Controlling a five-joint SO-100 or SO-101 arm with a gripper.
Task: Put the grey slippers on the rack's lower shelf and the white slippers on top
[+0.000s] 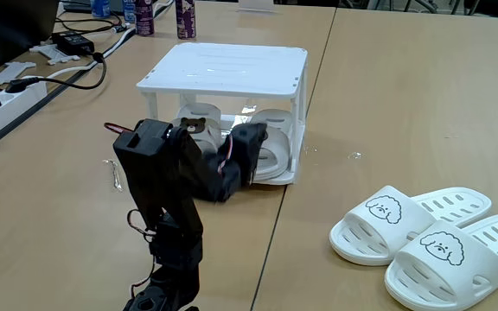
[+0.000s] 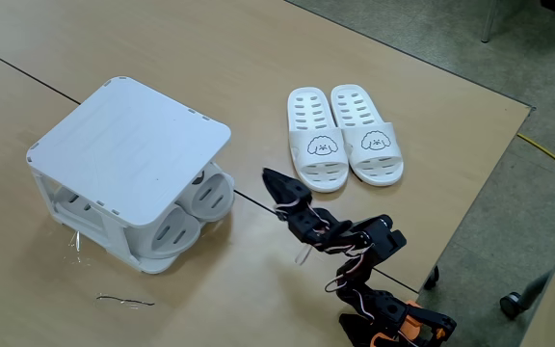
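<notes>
grey slippers [image 2: 193, 210] sit on the lower shelf [image 1: 285, 177]; white slippers [image 2: 345, 135] at 1 o'clock of the gripper [image 2: 276, 183], jaws shut.

One fixed view looks low from behind the gripper [image 1: 247, 142] toward the rack [image 1: 223, 69]. The other looks down steeply from high on the left. Both share rack [image 2: 128, 145], gripper [image 2: 273, 181] and table.

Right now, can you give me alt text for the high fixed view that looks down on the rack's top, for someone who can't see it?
A white rack stands on a wooden table with two grey slippers on its lower shelf, ends sticking out toward the arm. The black gripper hangs just right of them, holding nothing. A pair of white slippers lies side by side further right.
</notes>
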